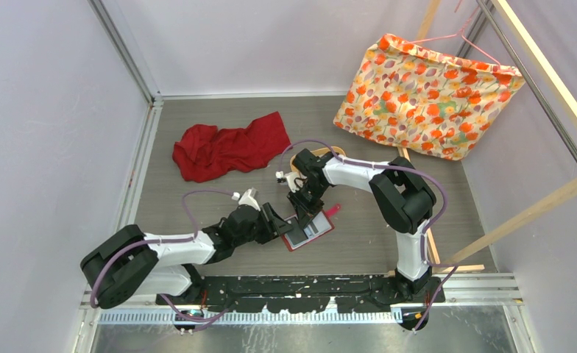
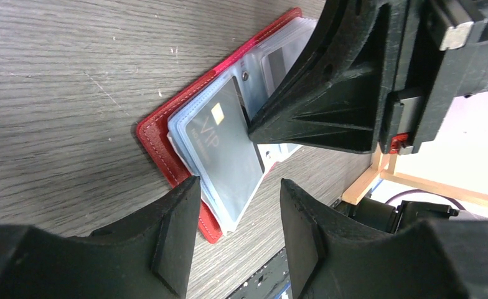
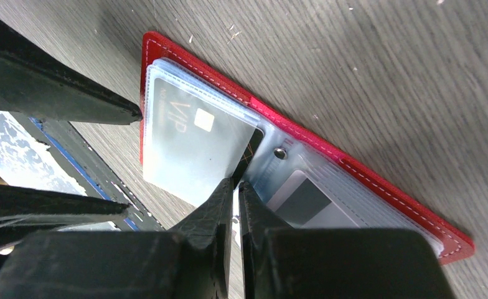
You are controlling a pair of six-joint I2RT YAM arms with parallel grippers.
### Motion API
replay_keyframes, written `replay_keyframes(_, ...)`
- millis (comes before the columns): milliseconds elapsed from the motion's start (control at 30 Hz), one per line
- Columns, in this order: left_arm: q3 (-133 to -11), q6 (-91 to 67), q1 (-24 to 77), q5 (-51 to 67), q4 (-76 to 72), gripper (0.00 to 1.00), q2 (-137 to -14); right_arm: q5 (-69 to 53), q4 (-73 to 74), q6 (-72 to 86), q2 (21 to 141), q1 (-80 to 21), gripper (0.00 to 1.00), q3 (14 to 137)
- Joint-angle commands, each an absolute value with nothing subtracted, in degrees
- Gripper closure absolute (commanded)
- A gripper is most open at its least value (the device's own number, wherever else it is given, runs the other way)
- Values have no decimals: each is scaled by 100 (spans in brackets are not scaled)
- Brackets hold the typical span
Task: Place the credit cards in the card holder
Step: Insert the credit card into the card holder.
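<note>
The card holder (image 2: 160,146) lies open on the table just ahead of my bases, its long axis running near-left to far-right. A dark credit card (image 2: 226,140) sits crosswise in the near-left clear pocket. My right gripper (image 3: 235,187) is nearly closed, pinching that card's edge. My left gripper (image 2: 238,215) stands half open and holds nothing, straddling the holder's near-left end.

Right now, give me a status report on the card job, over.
Left pincer open, straddling card holder edge. Right pincer shut, tips on dark card, mostly sleeved. No obstruction seen.
</note>
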State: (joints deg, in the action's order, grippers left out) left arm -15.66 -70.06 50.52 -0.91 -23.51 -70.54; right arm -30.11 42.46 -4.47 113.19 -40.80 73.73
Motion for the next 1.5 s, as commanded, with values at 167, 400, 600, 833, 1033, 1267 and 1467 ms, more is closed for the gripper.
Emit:
replay_keyframes(167, -1784, -6916, 5071, -79, -2552, 49, -7277, -2777, 4254, -589, 11438, -4105, 86, 7469)
replay_keyframes(400, -1884, -6896, 5071, -26, -2652, 50, -7389, -2786, 4254, -589, 11442, -4105, 86, 7463)
replay_keyframes(600, -1924, -6891, 5080, -26, -2664, 51, -7368, -2787, 4254, -589, 11443, -4107, 85, 7461)
replay_keyframes(833, -1960, -6895, 5089, -26, -2663, 53, -7346, -2788, 4254, -589, 11441, -4104, 85, 7461)
replay_keyframes(1033, -2002, -6862, 5132, 72, -2500, 55, -7166, -2802, 4260, -589, 11443, -4104, 85, 7471)
replay_keyframes(1267, -2048, -6864, 5133, 155, -2660, 56, -7329, -2847, 4280, -606, 11416, -4101, 83, 7476)
replay_keyframes(1467, -2052, -6857, 5142, 145, -2541, 61, -7161, -2874, 4291, -622, 11416, -4102, 82, 7487)
